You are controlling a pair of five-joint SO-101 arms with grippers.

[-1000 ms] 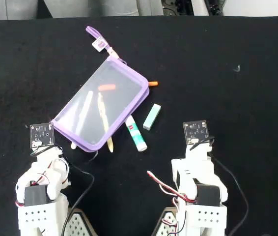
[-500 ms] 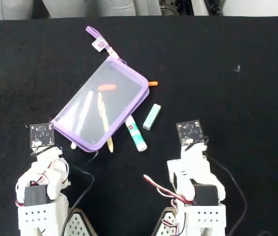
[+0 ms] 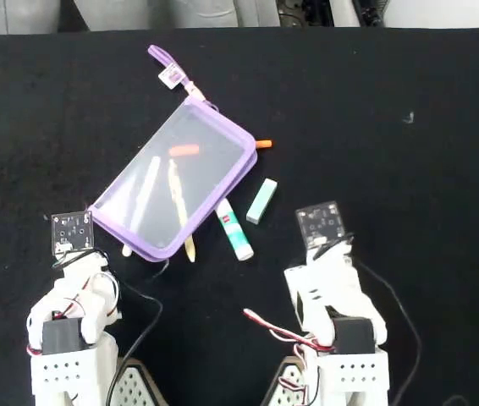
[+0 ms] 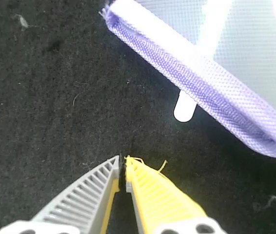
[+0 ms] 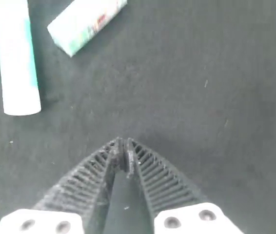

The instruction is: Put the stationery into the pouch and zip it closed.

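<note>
Black bench (image 3: 426, 169) carries the pouch (image 3: 176, 182), its long axis slanting from near the left end effector (image 4: 123, 165) toward the far side. Glue stick (image 3: 234, 229) and eraser (image 3: 261, 201) lie beside its right long edge. Both the left and the right end effector (image 5: 123, 146) are clenched and empty, and open bench spreads to the right.

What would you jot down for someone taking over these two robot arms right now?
Left hand: shut, empty, by a corner of the pouch.
Right hand: shut, empty, near the glue stick and eraser, both on the table beside the pouch.
Done: nothing clearly; some pieces show through the pouch, inside or under unclear.
Left: load those two, zip shut.
</note>
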